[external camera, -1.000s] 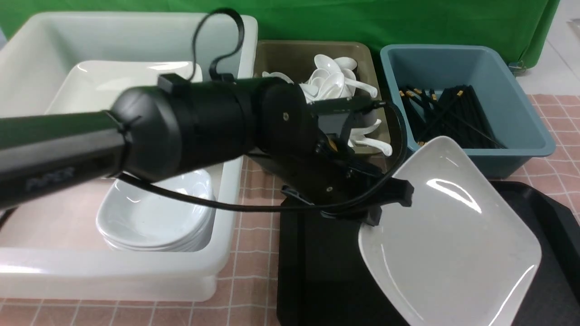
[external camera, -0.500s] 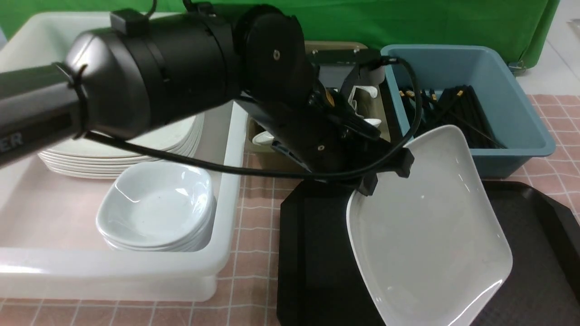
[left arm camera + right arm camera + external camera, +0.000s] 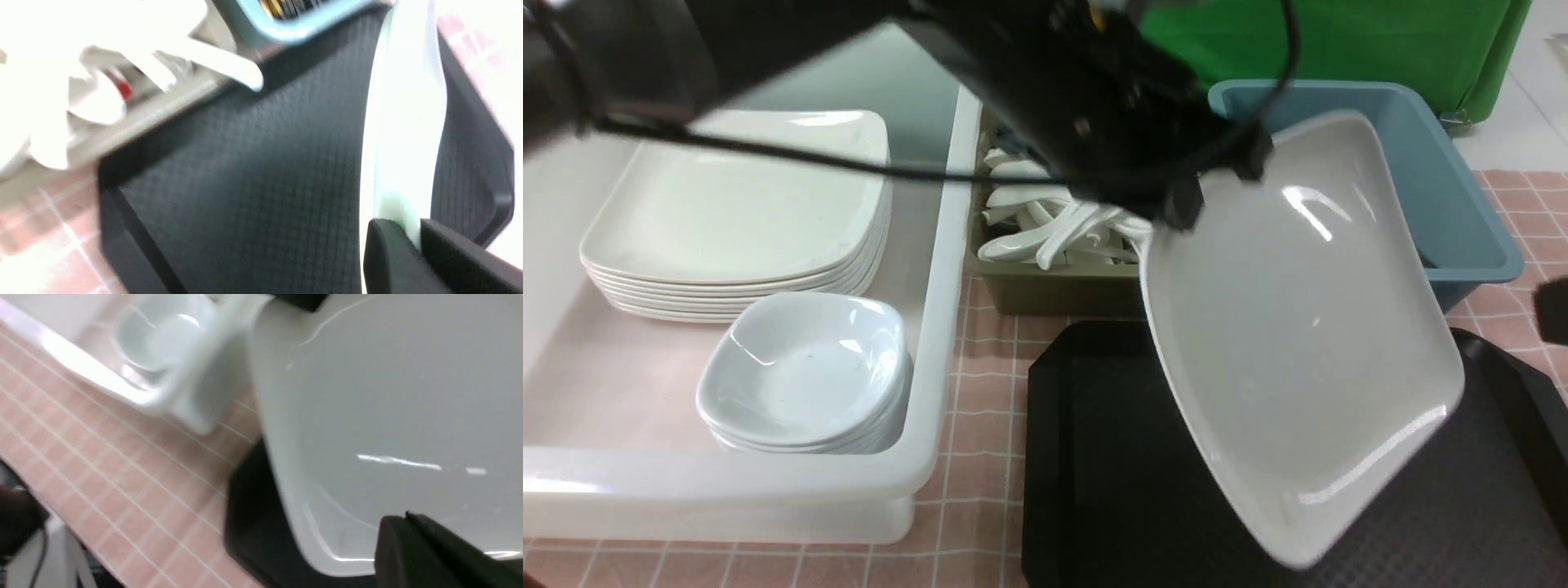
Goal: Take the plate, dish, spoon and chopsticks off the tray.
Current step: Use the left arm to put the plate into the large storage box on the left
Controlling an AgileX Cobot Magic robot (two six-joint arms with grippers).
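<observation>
We see the left arm [image 3: 1029, 82] stretched in from the upper left, over the white tub [image 3: 935, 327] and the olive bin [image 3: 1054, 294]. The left gripper [image 3: 413, 234] is clamped on a corner rim of the plate [image 3: 1298, 327], which hangs tilted above the tray [image 3: 1094, 457], gripped corner high. Its far edge stands before the blue bin [image 3: 1454, 188]; the tray's left part lies open. The right gripper [image 3: 404, 526] is closed, holding nothing we can see.
</observation>
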